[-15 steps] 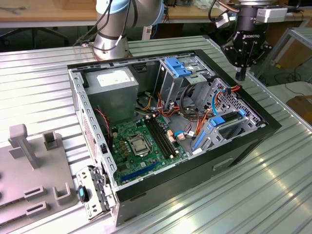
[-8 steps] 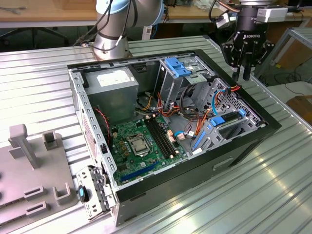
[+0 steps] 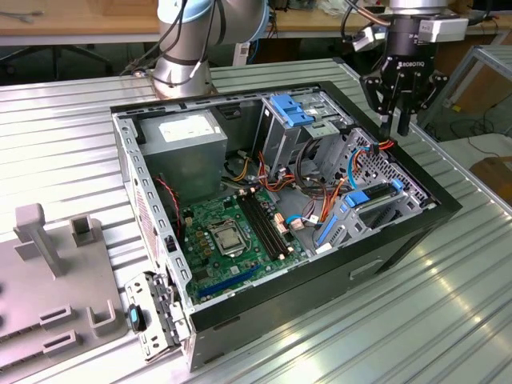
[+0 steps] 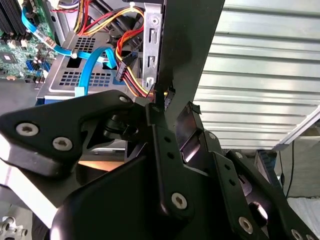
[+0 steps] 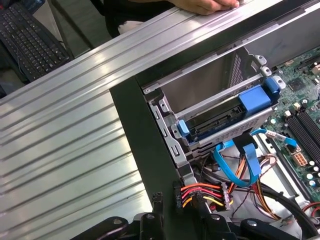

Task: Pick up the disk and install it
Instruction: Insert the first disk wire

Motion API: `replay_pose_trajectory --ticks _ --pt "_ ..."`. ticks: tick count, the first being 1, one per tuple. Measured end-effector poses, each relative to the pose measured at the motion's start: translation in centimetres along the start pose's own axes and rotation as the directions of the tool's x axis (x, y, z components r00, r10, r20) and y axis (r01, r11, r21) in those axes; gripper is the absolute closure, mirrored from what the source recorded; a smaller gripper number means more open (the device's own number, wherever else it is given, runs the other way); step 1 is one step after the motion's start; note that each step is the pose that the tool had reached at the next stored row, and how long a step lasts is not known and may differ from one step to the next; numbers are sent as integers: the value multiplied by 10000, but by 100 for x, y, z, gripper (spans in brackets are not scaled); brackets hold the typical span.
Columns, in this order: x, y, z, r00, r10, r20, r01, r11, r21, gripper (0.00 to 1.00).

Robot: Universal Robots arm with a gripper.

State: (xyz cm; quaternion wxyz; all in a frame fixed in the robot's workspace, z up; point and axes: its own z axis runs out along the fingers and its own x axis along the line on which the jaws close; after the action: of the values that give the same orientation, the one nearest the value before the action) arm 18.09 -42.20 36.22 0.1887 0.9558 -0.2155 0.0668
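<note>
Since the disk point(image 5: 220, 121) looks seated, we'd steer the empty, slightly parted end effector point(image 3: 395, 128) clear of cables point(image 5: 202, 192).

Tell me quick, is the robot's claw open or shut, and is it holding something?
Gripper: partly open, not holding anything. It hangs above the edge of the computer case.
</note>
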Motion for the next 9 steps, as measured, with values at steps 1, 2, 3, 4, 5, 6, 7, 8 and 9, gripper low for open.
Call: replay_pose_trajectory --ticks 1,2,3,4,5,6,7,8,9 --pt "-1 -1 4 10000 0 -9 0 10000 -18 64" --pt "-2 -3 10 10000 -1 -10 1 10000 -21 64" --pt "-4 -6 17 10000 -1 -10 1 10000 -21 64" --pt "-5 -8 22 10000 -1 -11 1 10000 -22 64" --pt "-6 -10 28 10000 -1 -11 1 10000 -23 64" --pt "-8 -12 34 10000 -1 -12 1 10000 -23 64" --pt "-8 -14 38 10000 -1 -11 1 10000 -23 64" --pt "-9 -15 42 10000 -1 -11 1 10000 -23 64" --pt "-12 -19 52 10000 -1 -11 1 10000 -24 64"
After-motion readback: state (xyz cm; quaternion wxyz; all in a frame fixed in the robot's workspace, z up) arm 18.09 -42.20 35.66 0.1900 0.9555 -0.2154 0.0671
